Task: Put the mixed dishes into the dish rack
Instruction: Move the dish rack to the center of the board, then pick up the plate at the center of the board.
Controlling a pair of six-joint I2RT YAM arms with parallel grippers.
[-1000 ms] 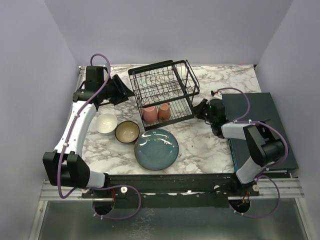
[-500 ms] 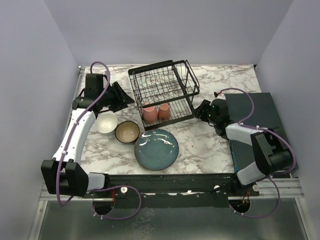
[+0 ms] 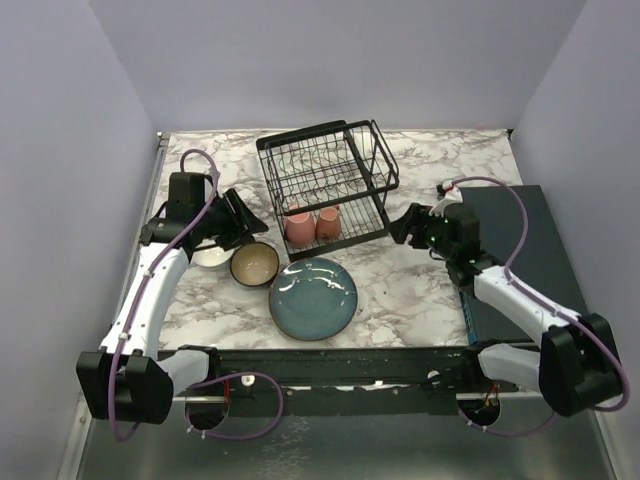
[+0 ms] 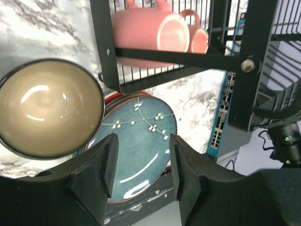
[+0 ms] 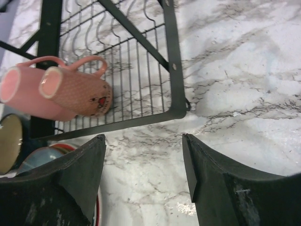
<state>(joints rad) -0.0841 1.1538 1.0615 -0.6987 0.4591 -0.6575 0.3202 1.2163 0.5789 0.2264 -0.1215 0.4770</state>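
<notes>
Top external view: the black wire dish rack [image 3: 325, 165] is seen toward 12 o'clock on the marble bench [image 3: 420, 290]. A pair of pink mugs [image 3: 298, 228] is lodged side by side in its lower tray. At 6 o'clock of the rack a teal-blue plate [image 3: 313, 297] is laid on a red plate [image 4: 114, 96], of which only the rim is shown in the left wrist view. A dark bowl with tan inside [image 3: 254, 264] is set just beside the plate at 10 o'clock. A white bowl [image 3: 210, 257], at 9 o'clock of the dark one, is partly covered by the left arm. The left pincer [image 3: 252, 220] is held at 8 o'clock of the rack, above the dark bowl, spread and empty. The right pincer [image 3: 402, 227] is held at 4 o'clock of the rack, spread wide, nothing pinched. A dark teal slab [image 3: 530, 250] is placed at 3 o'clock.
</notes>
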